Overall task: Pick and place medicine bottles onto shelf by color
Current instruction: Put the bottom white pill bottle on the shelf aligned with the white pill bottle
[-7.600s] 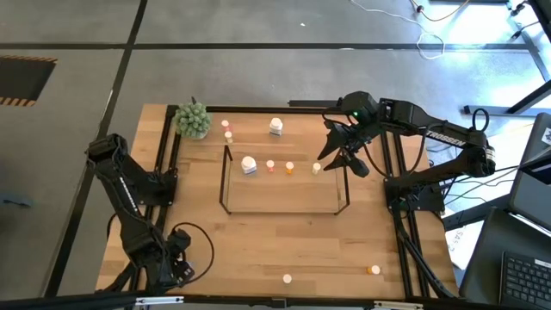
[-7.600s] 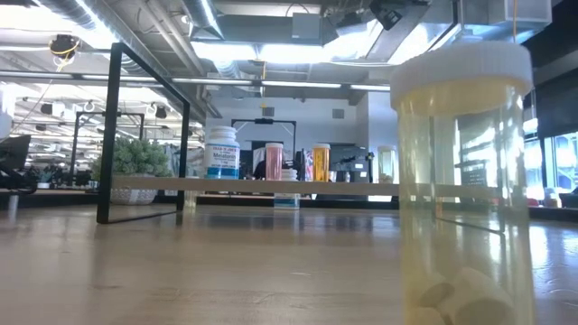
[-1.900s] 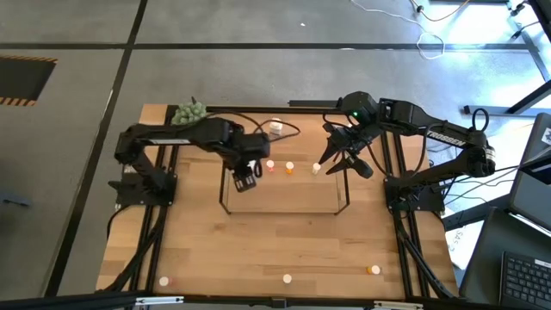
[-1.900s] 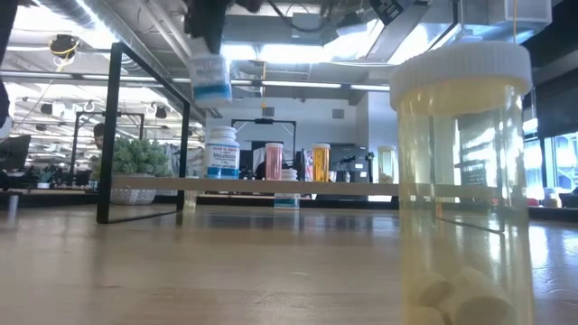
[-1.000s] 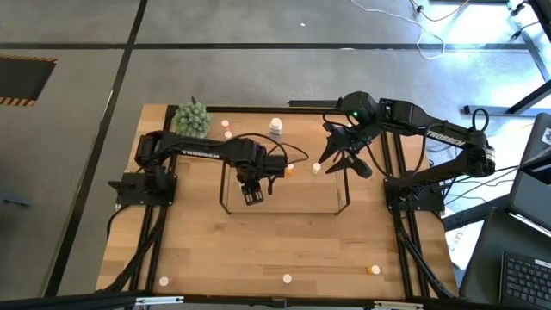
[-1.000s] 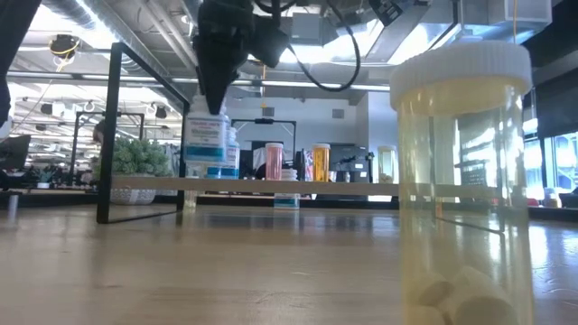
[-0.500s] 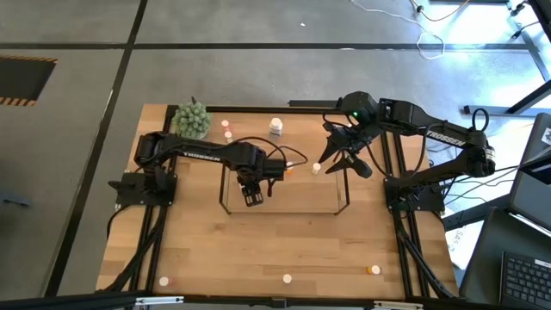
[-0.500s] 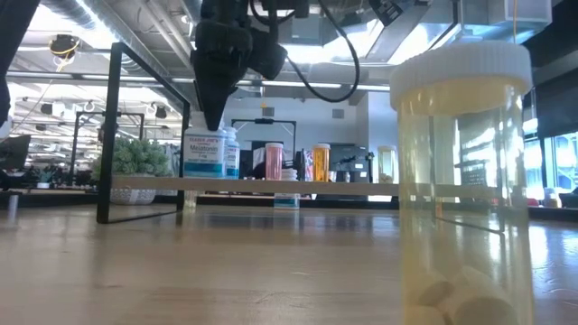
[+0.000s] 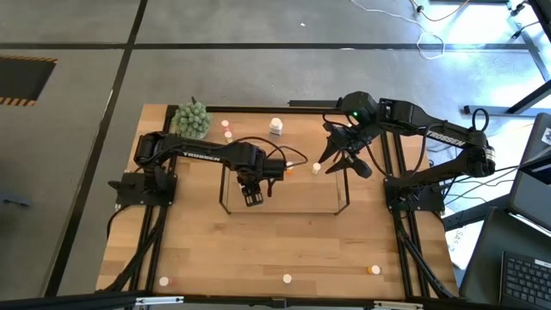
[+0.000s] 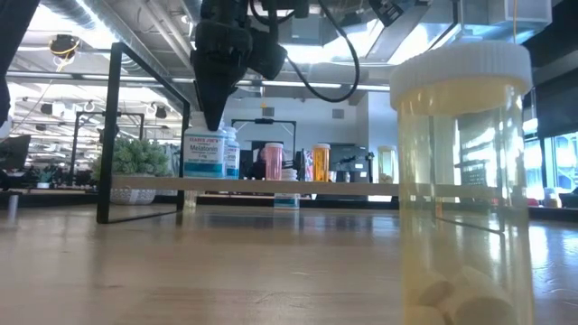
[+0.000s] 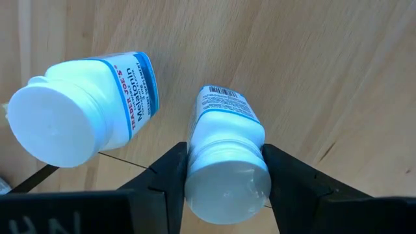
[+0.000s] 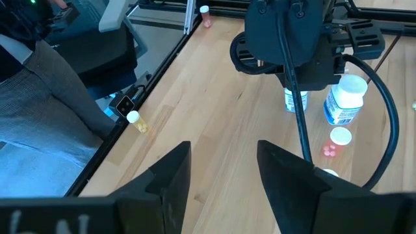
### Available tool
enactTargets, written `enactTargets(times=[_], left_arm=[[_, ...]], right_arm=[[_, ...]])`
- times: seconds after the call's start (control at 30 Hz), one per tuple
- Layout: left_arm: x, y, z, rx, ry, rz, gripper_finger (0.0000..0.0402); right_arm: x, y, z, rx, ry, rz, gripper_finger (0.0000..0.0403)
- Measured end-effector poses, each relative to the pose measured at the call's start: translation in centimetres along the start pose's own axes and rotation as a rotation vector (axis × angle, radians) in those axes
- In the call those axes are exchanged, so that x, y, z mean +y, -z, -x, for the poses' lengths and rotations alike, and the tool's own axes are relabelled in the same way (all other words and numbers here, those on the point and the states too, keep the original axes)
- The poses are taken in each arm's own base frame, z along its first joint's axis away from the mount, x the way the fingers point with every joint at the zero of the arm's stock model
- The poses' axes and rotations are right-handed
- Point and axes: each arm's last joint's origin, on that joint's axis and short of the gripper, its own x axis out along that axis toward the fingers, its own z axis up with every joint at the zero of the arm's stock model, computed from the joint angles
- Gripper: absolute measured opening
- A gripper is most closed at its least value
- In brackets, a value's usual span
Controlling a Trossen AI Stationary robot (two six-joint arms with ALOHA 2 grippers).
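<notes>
Shelf (image 9: 284, 209) is set mid-table, toward the far edge. Left gripper (image 9: 251, 196) is positioned over the shelf's left end, clamped on a melatonin bottle (image 11: 227, 156) just beside a second melatonin bottle (image 11: 84, 127). Three small bottles (image 9: 317, 168) are lined along the shelf's far edge. Plant (image 9: 192, 120) is placed at the table's far left corner. Right gripper (image 9: 331, 164) is held above the shelf's right end.

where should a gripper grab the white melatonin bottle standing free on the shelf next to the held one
Grip the white melatonin bottle from straight above, by the neck just under its cap, as the left gripper grips the second white bottle. It stands upright on the shelf with its cap clear, but close beside the held bottle.
</notes>
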Motion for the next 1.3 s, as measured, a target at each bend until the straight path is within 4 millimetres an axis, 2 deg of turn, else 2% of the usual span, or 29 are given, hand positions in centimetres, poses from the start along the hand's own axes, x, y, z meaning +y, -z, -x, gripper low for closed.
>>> enactTargets(times=[0.83,1.3], left_arm=[[-0.05,-0.1,-0.09,-0.007,0.003,0.002,0.0159],[0.37,-0.31,-0.47,-0.003,-0.009,0.015,0.0208]], right_arm=[[0.0,-0.01,0.0,-0.001,0.0,0.001,0.0179],[0.0,-0.01,0.0,-0.001,0.0,0.002,0.0179]])
